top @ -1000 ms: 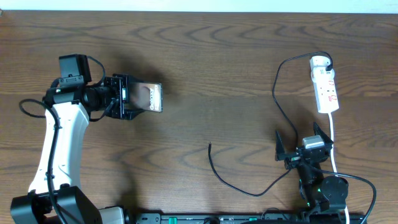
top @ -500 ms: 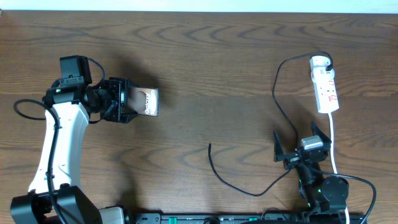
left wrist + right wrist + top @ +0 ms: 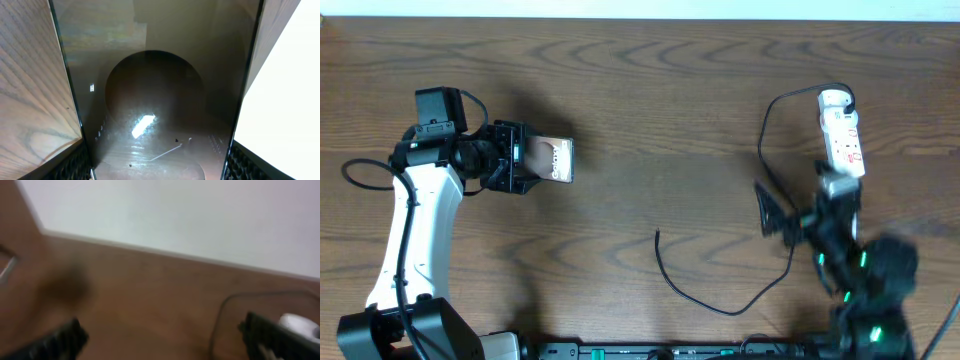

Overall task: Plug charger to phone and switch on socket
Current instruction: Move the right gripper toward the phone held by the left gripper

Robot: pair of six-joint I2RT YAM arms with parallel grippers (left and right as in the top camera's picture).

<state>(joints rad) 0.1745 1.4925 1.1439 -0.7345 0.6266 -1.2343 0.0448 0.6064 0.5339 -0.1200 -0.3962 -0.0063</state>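
My left gripper (image 3: 527,160) is shut on the phone (image 3: 552,160) and holds it above the table at the left. In the left wrist view the phone's glossy dark face (image 3: 155,100) fills the space between the two fingers (image 3: 75,165). The white socket (image 3: 843,135) lies at the far right, seen blurred at the right edge of the right wrist view (image 3: 300,324). The charger's black cable (image 3: 762,150) runs from it, loops down, and ends in a free tip (image 3: 657,234) mid-table. My right gripper (image 3: 800,205) is open and empty, blurred, just below the socket.
A white cord (image 3: 855,215) runs from the socket toward the front edge, beside the right arm. The table's far edge meets a white wall (image 3: 175,215). Bare wood (image 3: 670,120) lies between the two arms.
My right arm has swung up from the front edge toward the socket and is motion-blurred. The left gripper has shifted the phone slightly left.
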